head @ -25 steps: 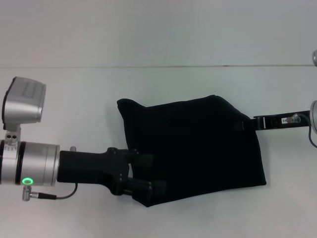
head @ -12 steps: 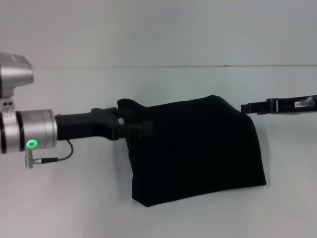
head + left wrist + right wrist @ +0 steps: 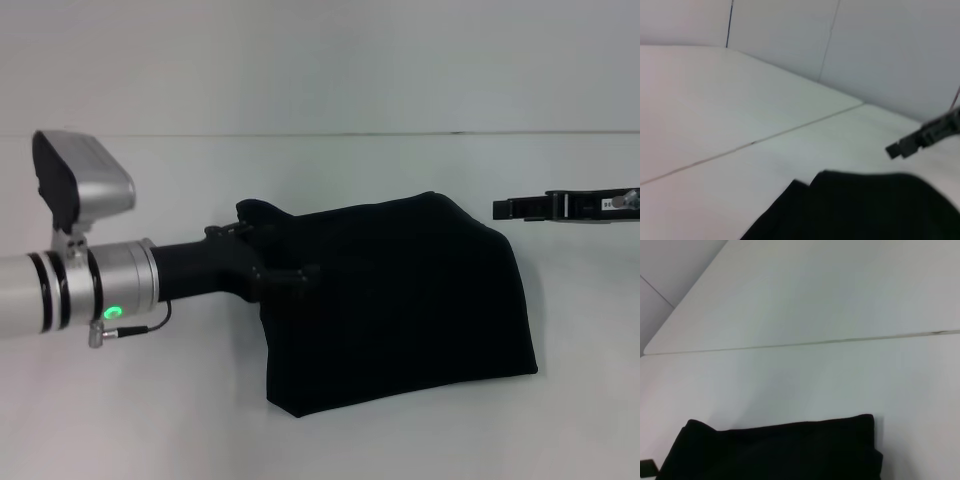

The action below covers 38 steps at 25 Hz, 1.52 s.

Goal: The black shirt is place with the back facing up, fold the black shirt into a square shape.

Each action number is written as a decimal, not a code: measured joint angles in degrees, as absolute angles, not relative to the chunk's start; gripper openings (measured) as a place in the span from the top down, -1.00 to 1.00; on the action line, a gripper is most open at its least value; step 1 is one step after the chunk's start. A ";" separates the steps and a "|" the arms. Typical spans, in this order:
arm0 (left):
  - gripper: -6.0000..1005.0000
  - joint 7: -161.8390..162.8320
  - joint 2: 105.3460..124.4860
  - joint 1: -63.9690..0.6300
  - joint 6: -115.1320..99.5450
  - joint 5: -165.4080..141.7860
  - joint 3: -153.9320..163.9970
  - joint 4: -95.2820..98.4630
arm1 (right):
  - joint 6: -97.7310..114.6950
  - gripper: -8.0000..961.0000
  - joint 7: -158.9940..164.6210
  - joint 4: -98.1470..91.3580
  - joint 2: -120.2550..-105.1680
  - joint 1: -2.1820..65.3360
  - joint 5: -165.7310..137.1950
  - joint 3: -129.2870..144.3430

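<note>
The black shirt (image 3: 395,300) lies folded into a rough square on the white bench (image 3: 150,420). My left jaws (image 3: 285,272) sit over its left edge; they are open. My right jaws (image 3: 505,208) hover just off its far-right corner, opening unclear.

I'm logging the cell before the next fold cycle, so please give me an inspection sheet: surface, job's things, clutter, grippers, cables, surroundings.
Surface: white table with a thin seam line across its far part.
Job's things: black shirt lies folded into a rough four-sided block, with an uneven bump at its far-left corner; no print shows.
Clutter: nothing seen.
Grippers: left gripper is at the shirt's left edge, dark against dark cloth. Right gripper is apart from the shirt, just off its far-right corner.
Cables: a thin black cable loops beside the green light on the left wrist.
Surroundings: plain pale wall behind the table.
</note>
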<state>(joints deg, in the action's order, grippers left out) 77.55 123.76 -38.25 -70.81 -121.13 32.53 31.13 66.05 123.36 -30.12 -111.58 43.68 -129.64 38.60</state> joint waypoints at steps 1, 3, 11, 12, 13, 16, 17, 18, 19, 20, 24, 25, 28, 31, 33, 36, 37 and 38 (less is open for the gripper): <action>-0.89 76.32 123.84 -38.21 -69.33 -121.06 32.51 30.19 | 65.93 -0.39 123.31 -30.04 -111.66 43.68 -129.64 38.59; -0.89 75.15 123.86 -38.29 -66.60 -121.05 32.52 28.46 | 65.83 -0.38 123.31 -30.02 -111.77 43.68 -129.64 38.58; -0.89 73.53 123.99 -37.62 -63.36 -121.82 32.51 27.38 | 65.73 -0.37 123.31 -29.90 -111.86 43.68 -129.71 38.63; -0.89 73.52 124.00 -37.53 -63.28 -122.02 32.52 27.43 | 65.74 -0.37 123.31 -29.88 -111.86 43.68 -129.75 38.65; -0.89 73.51 124.00 -37.42 -63.20 -122.39 32.51 27.50 | 65.73 -0.37 123.32 -29.88 -111.87 43.68 -129.79 38.65; -0.89 73.50 124.01 -37.24 -63.36 -122.98 32.51 27.63 | 65.90 -0.37 123.70 -29.57 -111.72 43.68 -129.91 38.65; -0.89 73.55 124.01 -37.19 -63.75 -123.03 32.52 27.73 | 66.04 -0.37 123.91 -29.35 -111.57 43.68 -129.92 38.69; -0.89 73.66 124.01 -37.15 -64.43 -123.08 32.52 27.91 | 66.34 -0.37 124.22 -29.02 -111.45 43.68 -129.95 38.78; -0.89 73.78 124.00 -37.10 -65.20 -123.11 32.52 28.14 | 66.56 -0.37 124.54 -28.82 -111.36 43.72 -129.97 38.91; -0.89 73.86 123.98 -37.05 -65.96 -123.14 32.52 28.37 | 66.94 -0.37 125.04 -28.61 -111.33 43.78 -129.99 39.05; -0.89 73.90 123.96 -36.93 -67.12 -123.17 32.52 28.80 | 68.32 -0.37 126.47 -27.12 -111.29 44.36 -130.09 39.28; -0.89 73.90 123.95 -36.94 -67.24 -123.18 32.52 28.87 | 68.36 -0.37 126.77 -26.61 -111.33 44.47 -130.10 39.28; -0.89 73.90 123.94 -37.00 -67.40 -123.21 32.53 29.00 | 67.73 -0.37 127.45 -24.79 -111.68 44.91 -130.10 39.53; -0.89 73.84 123.93 -37.06 -67.38 -123.23 32.58 29.00 | 66.38 -0.37 127.46 -23.48 -112.39 45.23 -130.13 39.97; -0.89 73.81 123.92 -37.14 -67.36 -123.23 32.72 29.00 | 66.27 -0.37 127.35 -23.40 -112.99 45.30 -130.12 40.00; -0.89 73.74 123.92 -37.18 -67.11 -123.23 33.03 29.06 | 65.67 -0.37 127.31 -23.07 -113.80 45.75 -129.96 39.99; -0.89 73.72 123.92 -37.20 -67.10 -123.23 33.03 29.06 | 65.24 -0.37 127.22 -22.91 -114.15 45.91 -129.88 39.94; -0.89 73.68 123.92 -37.24 -67.03 -123.23 33.04 29.04 | 64.86 -0.37 127.13 -22.79 -114.52 46.03 -129.77 39.85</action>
<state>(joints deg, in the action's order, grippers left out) 73.68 123.92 -37.24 -67.03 -123.23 33.04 29.04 64.86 127.13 -22.79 -114.52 46.03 -129.77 39.85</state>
